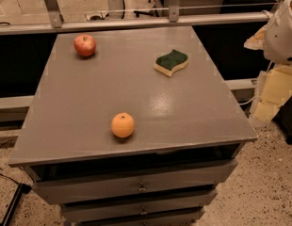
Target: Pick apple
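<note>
The apple (85, 45) is small, round and red with yellowish patches. It sits near the far left corner of the grey table top (136, 88). My arm's white body (283, 29) and the pale gripper (271, 94) below it hang at the right edge of the view, beyond the table's right side. The gripper is far from the apple and holds nothing that I can see.
A plain orange round fruit (123, 125) lies near the table's front edge. A green-and-yellow sponge (171, 62) lies at the back right. Drawers (141, 187) sit under the top. A metal rail (136, 21) runs behind the table. The floor is speckled.
</note>
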You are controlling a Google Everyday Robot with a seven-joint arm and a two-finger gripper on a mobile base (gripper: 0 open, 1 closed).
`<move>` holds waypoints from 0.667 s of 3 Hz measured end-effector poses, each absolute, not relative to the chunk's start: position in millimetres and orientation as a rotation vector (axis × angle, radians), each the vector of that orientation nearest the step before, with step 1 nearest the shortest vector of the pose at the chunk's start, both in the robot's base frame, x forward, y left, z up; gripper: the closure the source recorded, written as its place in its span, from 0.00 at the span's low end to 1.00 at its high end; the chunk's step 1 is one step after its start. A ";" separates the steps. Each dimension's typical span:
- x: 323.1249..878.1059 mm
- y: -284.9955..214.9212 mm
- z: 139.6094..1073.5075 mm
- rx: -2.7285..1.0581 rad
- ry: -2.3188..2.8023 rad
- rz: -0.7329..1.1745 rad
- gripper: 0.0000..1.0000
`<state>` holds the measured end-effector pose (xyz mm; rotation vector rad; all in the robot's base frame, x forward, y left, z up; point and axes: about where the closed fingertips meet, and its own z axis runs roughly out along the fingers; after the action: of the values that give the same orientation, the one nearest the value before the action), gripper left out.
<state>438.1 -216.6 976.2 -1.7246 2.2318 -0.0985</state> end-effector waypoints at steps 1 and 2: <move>438.2 -216.6 976.3 -1.724 2.232 -0.099 0.00; 468.4 -207.2 967.9 -1.698 2.193 -0.073 0.00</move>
<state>468.4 -207.2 967.9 -1.6976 2.1926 -0.0730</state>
